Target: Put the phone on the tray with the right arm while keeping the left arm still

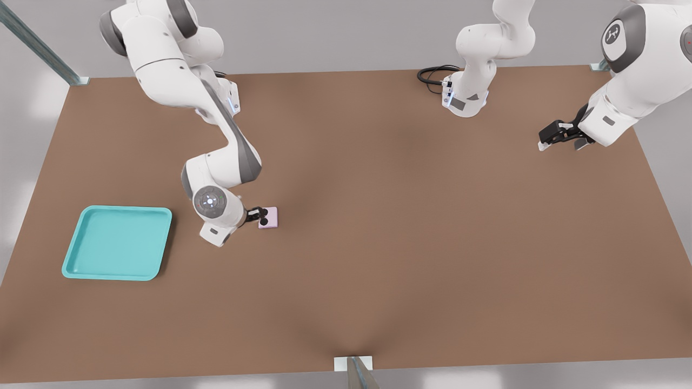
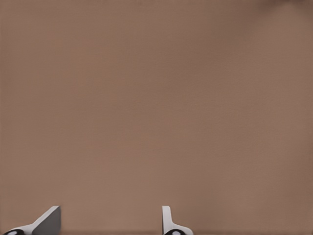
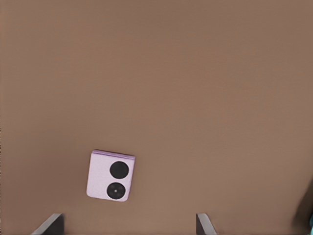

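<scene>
Front view shows the turquoise tray [image 1: 117,243] lying flat on the brown tabletop [image 1: 432,243], with nothing in it. The phone [image 1: 268,218] lies on the tabletop well apart from the tray, toward the front view's right of it. The right arm's end effector [image 1: 258,214] hangs at the phone's tray-facing edge. Its fingers [image 3: 49,224] are spread wide and hold nothing; the phone [image 3: 111,176], lenses up, sits off the tips.

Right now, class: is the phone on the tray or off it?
Off. The phone lies flat on the brown table, by the open gripper; the turquoise tray sits apart, toward the front view's left.
</scene>
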Tool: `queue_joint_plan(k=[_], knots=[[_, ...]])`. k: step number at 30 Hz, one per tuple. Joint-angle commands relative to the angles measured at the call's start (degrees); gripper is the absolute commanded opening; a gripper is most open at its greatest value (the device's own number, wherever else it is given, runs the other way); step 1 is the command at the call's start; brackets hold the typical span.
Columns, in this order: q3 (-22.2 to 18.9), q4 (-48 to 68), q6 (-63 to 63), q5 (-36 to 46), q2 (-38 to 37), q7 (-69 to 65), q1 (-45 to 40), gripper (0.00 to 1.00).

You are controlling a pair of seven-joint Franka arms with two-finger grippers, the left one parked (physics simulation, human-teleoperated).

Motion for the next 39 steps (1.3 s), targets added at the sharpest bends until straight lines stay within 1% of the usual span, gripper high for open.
queue_joint_plan(k=[1,4,6,8,9,11,14,22,28,33,34,35,39], knots=[[1.19,-3.14,9.11,-0.07,-0.47,23.13,0.03,1.0],[2.42,-7.62,16.5,0.1,0.93,30.42,0.12,1.0],[3.39,-9.3,20.37,0.19,2.6,32.27,0.03,1.0],[3.48,-10.87,23.08,0.19,3.75,32.45,-0.14,1.0],[3.48,-13.51,27.39,0.02,3.75,32.01,-0.32,1.0],[3.48,-14.57,28.8,-0.07,4.1,32.01,-0.14,1.0],[3.48,-15.98,34.08,-1.74,7.0,31.3,-0.5,1.0],[3.48,-17.03,36.89,-2.97,9.11,31.3,-0.58,1.0],[4.27,-20.72,37.33,-2.97,6.3,31.39,-0.58,1.0],[4.27,-21.69,37.51,-3.06,6.47,31.39,-0.58,1.0],[4.27,-21.69,37.51,-3.06,6.56,31.39,-0.58,0.94],[4.27,-21.69,37.59,-3.06,6.74,31.39,-0.58,0.92],[4.27,-21.78,37.59,-3.06,7.0,31.39,-0.58,0.91]])
